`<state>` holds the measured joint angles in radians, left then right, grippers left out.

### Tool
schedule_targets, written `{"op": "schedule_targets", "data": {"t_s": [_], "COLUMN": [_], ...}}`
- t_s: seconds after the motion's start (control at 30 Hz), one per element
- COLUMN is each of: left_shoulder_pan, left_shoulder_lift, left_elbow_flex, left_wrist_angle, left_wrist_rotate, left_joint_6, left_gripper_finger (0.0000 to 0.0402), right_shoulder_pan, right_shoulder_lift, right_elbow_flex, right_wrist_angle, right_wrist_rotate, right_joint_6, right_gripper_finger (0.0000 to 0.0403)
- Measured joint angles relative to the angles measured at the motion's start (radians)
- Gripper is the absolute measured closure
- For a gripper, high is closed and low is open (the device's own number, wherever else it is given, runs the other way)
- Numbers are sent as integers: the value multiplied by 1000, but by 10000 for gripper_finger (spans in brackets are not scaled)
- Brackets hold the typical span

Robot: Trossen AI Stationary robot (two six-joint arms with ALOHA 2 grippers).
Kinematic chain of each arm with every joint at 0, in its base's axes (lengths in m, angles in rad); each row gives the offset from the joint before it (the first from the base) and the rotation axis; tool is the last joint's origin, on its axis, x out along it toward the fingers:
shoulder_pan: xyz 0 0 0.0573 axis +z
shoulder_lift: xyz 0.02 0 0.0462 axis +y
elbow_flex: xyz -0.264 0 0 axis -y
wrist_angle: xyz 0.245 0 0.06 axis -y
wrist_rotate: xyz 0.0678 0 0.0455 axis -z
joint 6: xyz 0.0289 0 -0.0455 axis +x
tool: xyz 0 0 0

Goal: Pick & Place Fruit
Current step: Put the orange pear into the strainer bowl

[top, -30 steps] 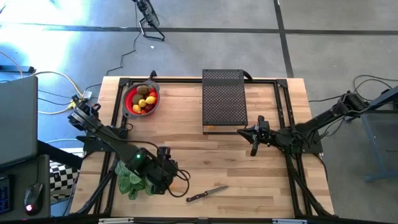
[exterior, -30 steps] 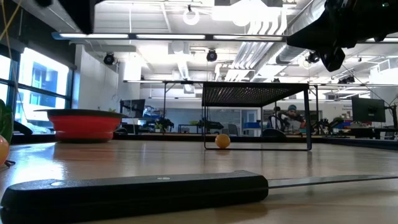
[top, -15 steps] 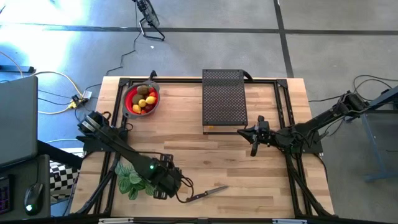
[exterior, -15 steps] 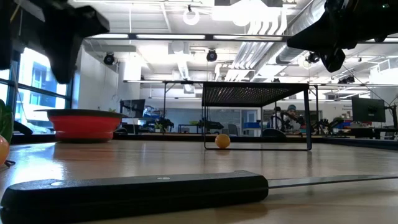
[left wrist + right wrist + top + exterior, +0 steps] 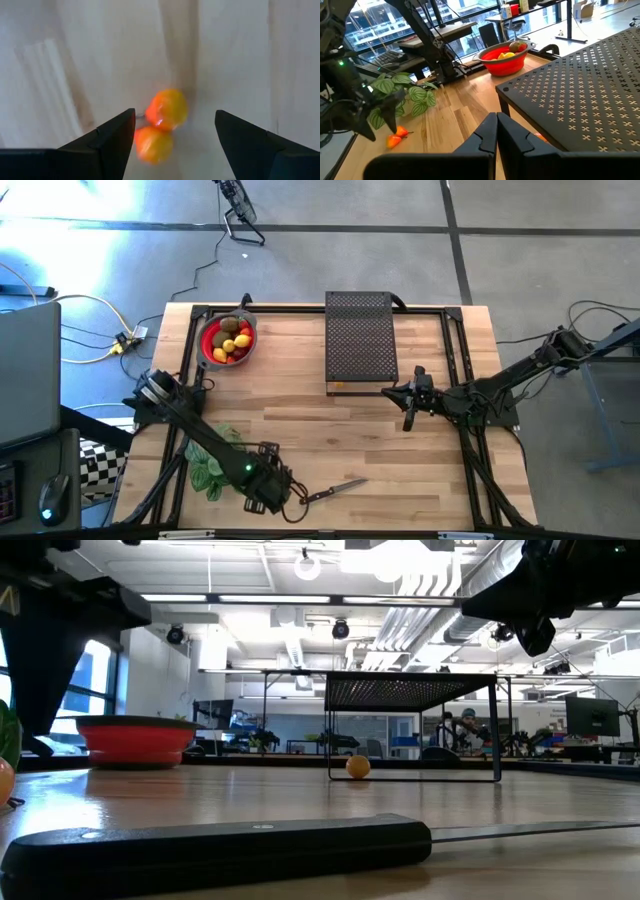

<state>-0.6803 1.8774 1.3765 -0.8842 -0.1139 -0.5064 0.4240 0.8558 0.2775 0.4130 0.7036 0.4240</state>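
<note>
The left gripper point(image 5: 272, 498) hangs over the near part of the table point(image 5: 300, 420), just left of the knife point(image 5: 333, 491) and near the plant point(image 5: 212, 463). Its fingers point(image 5: 107, 140) are open and hold nothing. In the left wrist view two small orange fruits point(image 5: 161, 122) lie touching each other on the wood between the fingers; the right wrist view shows the same pair point(image 5: 396, 137) on the table beside the plant point(image 5: 402, 95), close under the left gripper point(image 5: 362, 122).

The red bowl point(image 5: 227, 340) sits at the far left of the table with yellow, red and brown fruit point(image 5: 230, 340) in it. The low view shows the bowl point(image 5: 135, 738) at left, and one orange fruit point(image 5: 358, 766) on the table under the black mesh rack point(image 5: 410, 690). The rack point(image 5: 360, 340) stands at the far middle of the table.

The right gripper point(image 5: 410, 402) waits above the table just right of the rack's near corner, its fingers point(image 5: 485, 135) closed on nothing. The knife's handle point(image 5: 215, 845) lies across the near edge in the low view.
</note>
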Motion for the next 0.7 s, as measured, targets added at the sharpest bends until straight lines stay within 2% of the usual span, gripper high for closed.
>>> {"op": "schedule_targets", "data": {"t_s": [0.37, 0.7], "left_shoulder_pan": [-15, -14], "left_shoulder_lift": [37, 36], "left_elbow_flex": [-61, -68], "left_wrist_angle": [35, 90], "left_wrist_rotate": [-27, -32], "left_joint_6": [-75, -59], "left_gripper_finger": [133, 133], "right_shoulder_pan": [0, 0], "right_shoulder_lift": [1, 1], "right_elbow_flex": [0, 0], "right_wrist_angle": [-6, -6], "right_wrist_rotate": [0, 2], "right_joint_6": [2, 2], "right_gripper_finger": [400, 400]}}
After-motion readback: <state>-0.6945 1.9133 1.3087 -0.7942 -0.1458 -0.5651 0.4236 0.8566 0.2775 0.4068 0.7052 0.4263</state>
